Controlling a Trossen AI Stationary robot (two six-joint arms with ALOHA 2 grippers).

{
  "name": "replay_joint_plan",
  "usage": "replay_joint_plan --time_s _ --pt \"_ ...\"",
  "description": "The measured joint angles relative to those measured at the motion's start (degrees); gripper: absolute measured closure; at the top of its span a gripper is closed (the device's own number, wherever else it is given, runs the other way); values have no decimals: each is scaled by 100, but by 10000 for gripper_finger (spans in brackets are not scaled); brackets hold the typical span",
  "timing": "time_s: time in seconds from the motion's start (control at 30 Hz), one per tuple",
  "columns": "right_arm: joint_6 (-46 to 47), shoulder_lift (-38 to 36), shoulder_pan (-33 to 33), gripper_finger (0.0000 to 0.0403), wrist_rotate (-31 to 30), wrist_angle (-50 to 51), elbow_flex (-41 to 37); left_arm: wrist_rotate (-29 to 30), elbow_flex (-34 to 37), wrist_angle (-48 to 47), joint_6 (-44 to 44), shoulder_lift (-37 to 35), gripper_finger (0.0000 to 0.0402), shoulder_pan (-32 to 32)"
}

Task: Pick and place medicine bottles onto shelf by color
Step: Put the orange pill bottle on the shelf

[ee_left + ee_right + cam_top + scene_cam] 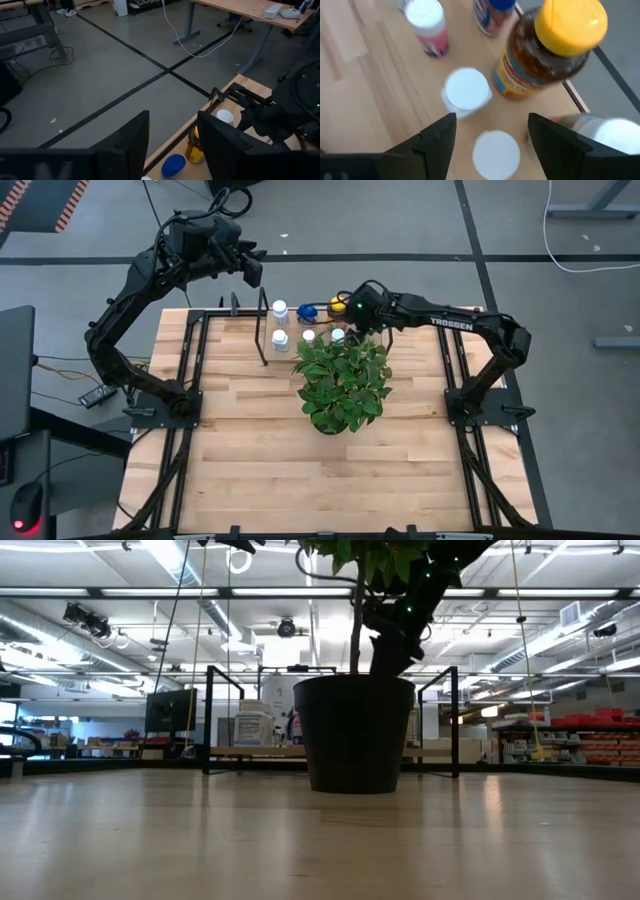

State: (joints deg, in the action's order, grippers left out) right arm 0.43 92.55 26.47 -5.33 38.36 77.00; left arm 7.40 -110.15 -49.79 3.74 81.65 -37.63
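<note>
Several small pill bottles stand upright on the table's far part, behind the plant: white-capped ones [280, 337], a blue one [308, 311] and an amber one with a yellow cap [338, 306]. The black wire shelf's frames stand beside them on the left and right. My right gripper [347, 314] is open above the bottles. In its wrist view its fingers [491, 120] stand either side of a white cap [496, 150], with the amber bottle [545, 55] just beyond. My left gripper [254, 270] is open and empty, raised over the far left edge.
A leafy green plant [343, 380] in a black pot [355, 730] stands mid-table, right in front of the bottles and under my right arm. Black frame rails [190, 380] run along both table sides. Bare wood [300, 470] lies toward the near edge.
</note>
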Motion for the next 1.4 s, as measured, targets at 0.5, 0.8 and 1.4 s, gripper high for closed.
replay_joint_plan --time_s 0.5,0.8,1.4 --pt "104 0 -2 166 163 112 52 21 -2 357 174 0 230 -79" --pt "201 -9 207 166 522 337 246 761 -7 -822 1908 78 230 -83" --pt "-1070 -9 547 167 1026 873 246 66 -6 -1003 2400 468 230 83"
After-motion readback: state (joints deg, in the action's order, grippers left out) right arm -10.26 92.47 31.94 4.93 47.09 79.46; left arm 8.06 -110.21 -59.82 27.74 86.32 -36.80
